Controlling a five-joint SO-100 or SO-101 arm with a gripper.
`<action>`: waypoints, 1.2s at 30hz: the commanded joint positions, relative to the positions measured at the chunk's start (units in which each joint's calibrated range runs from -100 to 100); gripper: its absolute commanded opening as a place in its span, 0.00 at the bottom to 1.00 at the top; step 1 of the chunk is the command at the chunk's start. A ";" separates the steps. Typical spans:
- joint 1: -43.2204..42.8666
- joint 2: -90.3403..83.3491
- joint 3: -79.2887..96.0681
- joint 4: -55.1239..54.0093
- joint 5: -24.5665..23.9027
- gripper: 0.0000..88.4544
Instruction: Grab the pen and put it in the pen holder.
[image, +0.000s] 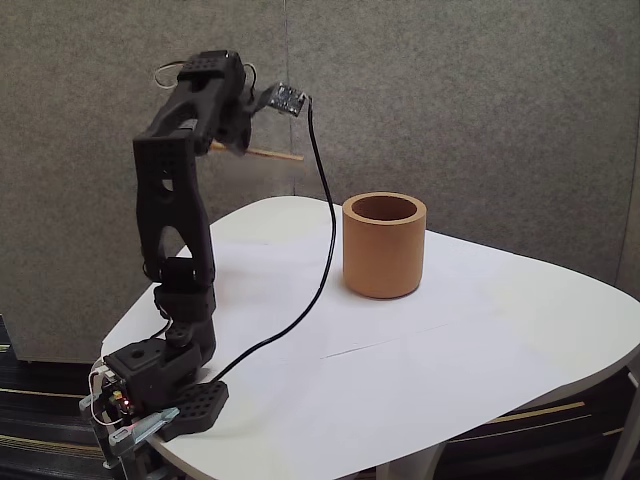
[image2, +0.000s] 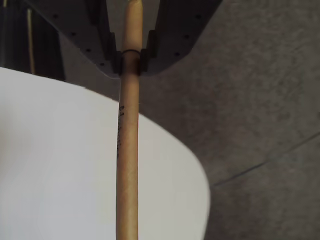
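Backdrop: a grey, felt-like wall (image: 450, 110) stands behind the whole scene in the fixed view; a seam runs across it in the wrist view.
Desk: a white desk (image: 480, 360) with rounded corners carries the arm's base and the cup; its curved edge shows against the grey floor or wall in the wrist view (image2: 60, 165).
Arm: a black arm (image: 170, 210) rises from a base clamped at the desk's near left corner in the fixed view, folded high so that its head sits well above the desk top.
Cable: a black cable (image: 325, 250) hangs from a small board at the arm's head and loops down across the desk toward the base.
Pen holder: the pen holder (image: 384, 245), a thick-walled, matte orange-tan cylinder with a darker brown inside, stands upright near the desk's middle, well apart from the arm's head.
Claw: the claw (image2: 130, 55) is pinched on the pen, its two dark fingers (image2: 165, 40) pressing the shaft from either side.
Pen: the pen (image2: 127, 150) is a thin, straight, light-brown stick with small dark markings along one side; in the fixed view (image: 272, 154) it juts nearly level from the claw toward the right, high in the air, clear of the desk and to the left of the cup.
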 joint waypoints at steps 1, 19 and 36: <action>4.39 -1.08 -9.93 0.34 1.60 0.01; 24.08 -1.16 -11.01 -3.05 17.82 0.01; 33.45 -1.16 -9.93 -24.83 35.24 0.01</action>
